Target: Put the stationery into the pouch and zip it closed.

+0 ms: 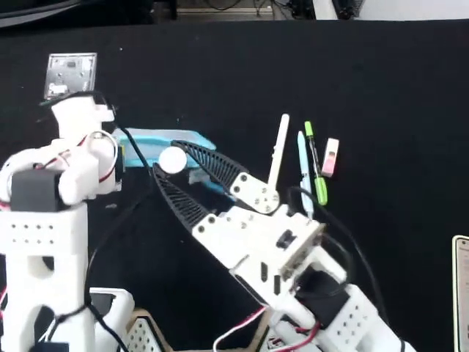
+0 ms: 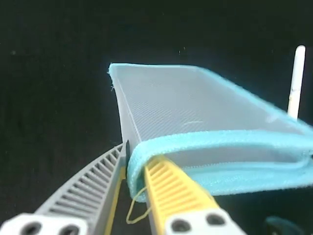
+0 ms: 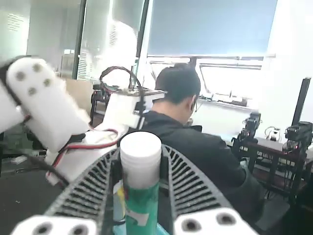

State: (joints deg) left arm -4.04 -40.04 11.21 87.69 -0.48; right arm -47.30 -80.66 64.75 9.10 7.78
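Nearest, the right arm stretches from the table's front edge toward the middle, and the right gripper (image 3: 141, 156) is clamped on an upright glue stick (image 3: 142, 196), white cap on top and green body below, 1 ribbed black finger on each side. From above, that cap sits over the near edge of the pouch (image 2: 195, 107). The pouch is held up off the table left of centre. At its left end the left gripper (image 2: 137, 156) pinches the teal rim between its grey and yellow fingers. To the right, well apart from the pouch, 4 pieces lie close together: a white pen (image 1: 278, 150), a blue pen (image 1: 304, 172), a green highlighter (image 1: 315, 165) and an eraser (image 1: 330, 158). Beyond them the black table (image 1: 381, 88) runs open to its far edge. A metal plate (image 1: 71, 73) is mounted on the left arm at the far left.
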